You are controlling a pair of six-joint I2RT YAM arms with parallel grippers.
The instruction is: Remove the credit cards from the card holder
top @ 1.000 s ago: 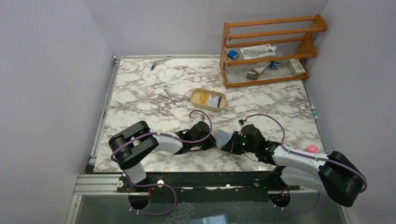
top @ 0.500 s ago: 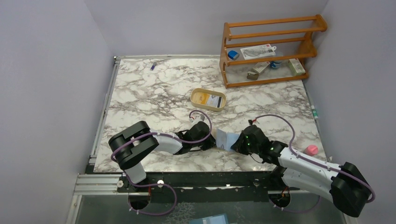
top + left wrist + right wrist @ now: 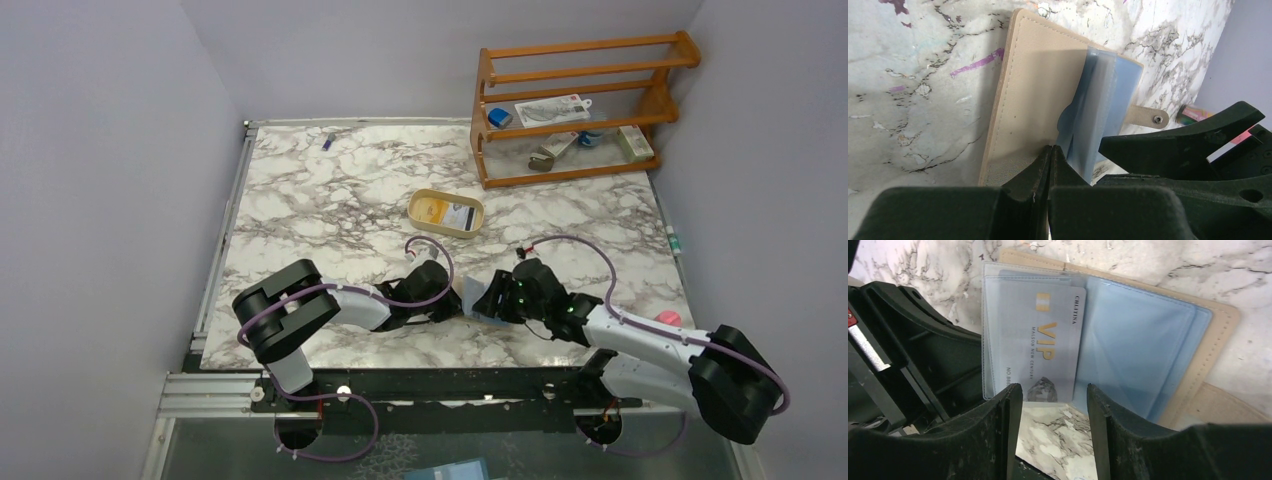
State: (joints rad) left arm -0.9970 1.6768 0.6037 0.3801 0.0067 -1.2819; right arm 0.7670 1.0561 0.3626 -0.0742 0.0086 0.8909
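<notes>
The beige card holder sits open near the table's front, between both grippers. In the left wrist view its stitched outer cover faces me, with pale blue sleeves and the snap tab beyond. My left gripper is shut at the cover's lower edge and seems to pinch it. A bluish-white credit card with gold "VIP" lettering sits in a clear sleeve. My right gripper is open just below that card's edge, with nothing between its fingers.
An oval tan tray behind the grippers holds a yellow-orange card and another card. A wooden rack with small items stands at the back right. A pink object lies by the right arm, and a small blue item at the back left.
My right gripper went from shut to open, drew back to the right, then came back up to the card holder. The left arm and the card holder stayed put.
</notes>
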